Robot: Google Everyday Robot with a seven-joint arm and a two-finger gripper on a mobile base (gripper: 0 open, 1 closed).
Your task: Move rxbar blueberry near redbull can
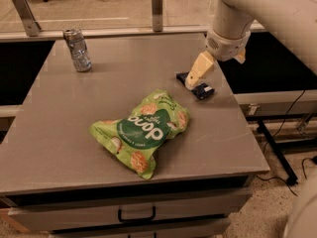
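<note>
The rxbar blueberry (202,89), a small flat dark navy bar, lies on the grey table (59,133) near its right edge. My gripper (198,76) comes down from the upper right and sits right over the bar, covering its middle; only the bar's two ends show. I cannot tell whether it touches the bar. The redbull can (78,49), slim and silver-grey, stands upright at the table's far left corner, well away from the bar and the gripper.
A large green crinkly chip bag (143,130) lies in the middle of the table, between the bar and the near edge. The table's right edge runs close beside the bar. A railing with posts (157,1) runs behind the table.
</note>
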